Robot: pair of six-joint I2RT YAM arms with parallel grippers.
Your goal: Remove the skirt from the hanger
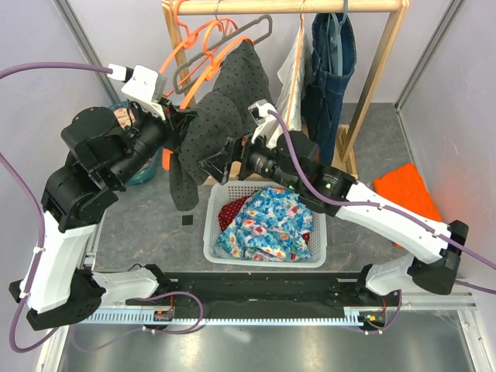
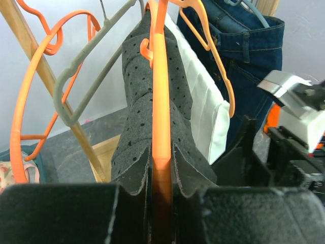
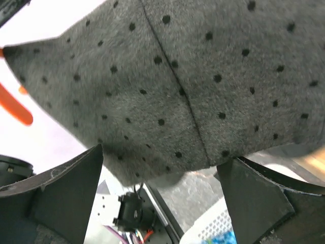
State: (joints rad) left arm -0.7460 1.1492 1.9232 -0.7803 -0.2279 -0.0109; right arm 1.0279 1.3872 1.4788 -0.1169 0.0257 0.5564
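**Skirt position.** The grey dotted skirt hangs on an orange hanger below the wooden rail. It is above the rear left corner of the white basket, which stands on the desk.

**Left fingers**. These are set narrow and clamped on the hanger's bar. The bar rises out of the slot between the two fingers. The skirt drapes down both sides of the bar, and its cut edges lie against the fingertips.

**Right fingers**. These are spread wide and hold nothing. The skirt's lower edge hangs just above the gap between them, with a seam running down toward the tip of the right-hand finger. Contact between the fabric and either finger cannot be confirmed. In the top view, these fingers sit at the skirt's right side, just above the basket's rear rim.

**Adjacent items.** A white garment and jeans hang on the rail to the right of the skirt. An orange cloth lies on the desk at the far right.
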